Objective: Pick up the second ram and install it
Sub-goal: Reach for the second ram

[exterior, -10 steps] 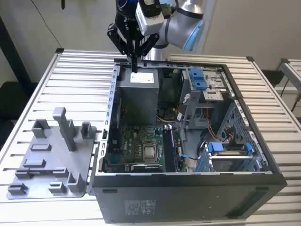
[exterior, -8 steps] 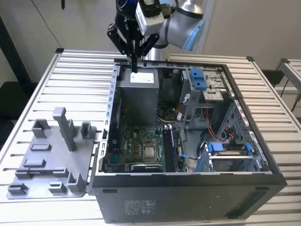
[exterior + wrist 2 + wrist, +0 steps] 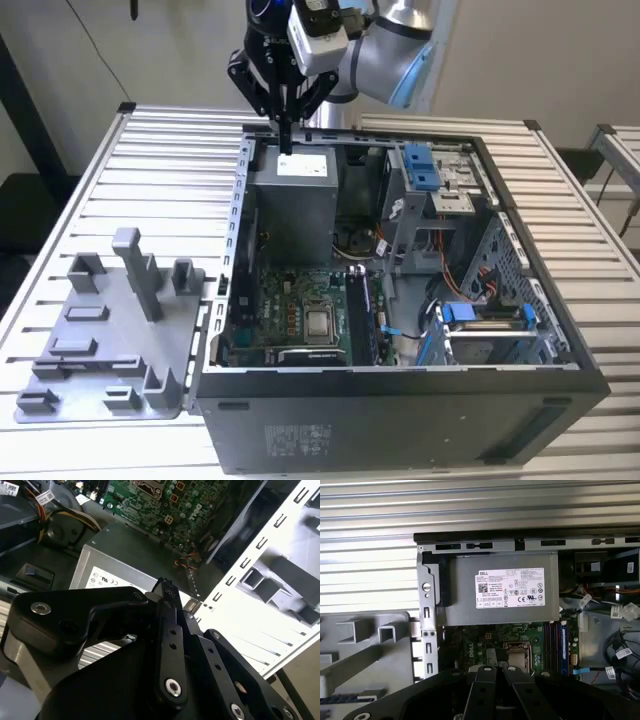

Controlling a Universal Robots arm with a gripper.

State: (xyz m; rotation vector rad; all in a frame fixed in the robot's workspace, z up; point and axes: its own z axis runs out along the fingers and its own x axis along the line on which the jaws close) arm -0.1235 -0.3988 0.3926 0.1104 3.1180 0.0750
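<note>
The second ram [image 3: 345, 699] is showing, as far as can be told, as a narrow dark strip lying on the grey holder fixture [image 3: 110, 360] in the first wrist view, near the tall post [image 3: 135, 265]. Its identity cannot be confirmed from that view alone. The fixture is sitting on the slatted bench [image 3: 170, 150], just beside the open computer case [image 3: 400, 410], on the exterior view's left. The end effector [image 3: 286, 145] is hanging above the rear of the case, directly over the power supply [image 3: 295, 195] and well apart from the fixture. Its fingers are pressing together tip to tip, and in both wrist views they are gripping nothing that can be seen. Inside the case the motherboard [image 3: 290, 310] is lying flat. The processor socket [image 3: 320, 322] is sitting near its middle, and the memory slots [image 3: 555, 642] are running just beside the socket. Whether any slot is carrying a stick cannot be told.
</note>
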